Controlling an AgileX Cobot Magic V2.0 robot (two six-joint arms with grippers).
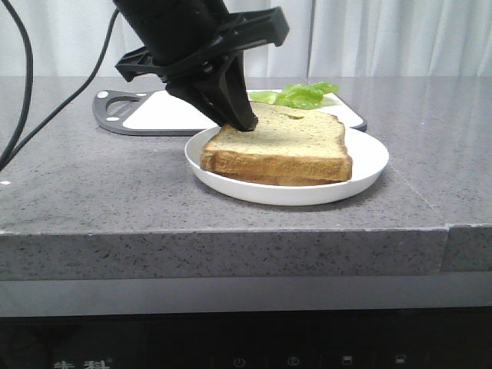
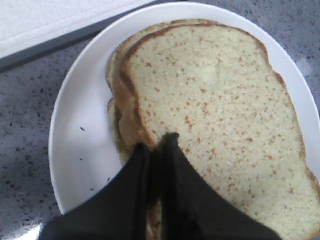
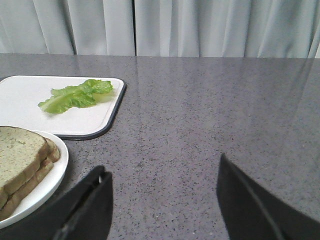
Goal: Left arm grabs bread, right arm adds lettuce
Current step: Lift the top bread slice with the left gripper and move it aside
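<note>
Front view has my left arm (image 1: 184, 38) coming down from the top of the picture, its two long tapered black fingers (image 1: 231, 100) meeting the rear left corner of the thick square slice of tan speckled bread with a golden-brown crust (image 1: 284, 142). That slice lies on top of a second slice (image 1: 284, 178), and both sit on a round white plate (image 1: 369, 165) on the grey speckled stone counter (image 1: 92, 192). Behind the plate lies a white cutting board with a dark grey rim (image 1: 146, 115), and on it, past the far edge of the bread, the small ruffled bright-green lettuce leaf (image 1: 304, 94).

From my left wrist camera, the left pincer (image 2: 157, 145) is pressed nearly together at the crust edge of the top slice (image 2: 220, 115). One finger (image 2: 180, 170) lies over the speckled face. The other (image 2: 132, 175) is down at the side, beside the crust. The tips look pinched on that edge, with only a thin sliver between them. The lower slice (image 2: 114, 65) peeks out along the edge, and the plate rim (image 2: 75, 125) curves round both.

My right pincer (image 3: 162, 200) is spread wide, fingers (image 3: 90, 205) well apart over bare counter (image 3: 200, 115), holding nothing. From there the lettuce (image 3: 75, 96) lies on the white board (image 3: 30, 120), well apart from my right fingers, and the stacked bread (image 3: 17, 152) on its plate (image 3: 47, 185) shows just beside the board
</note>
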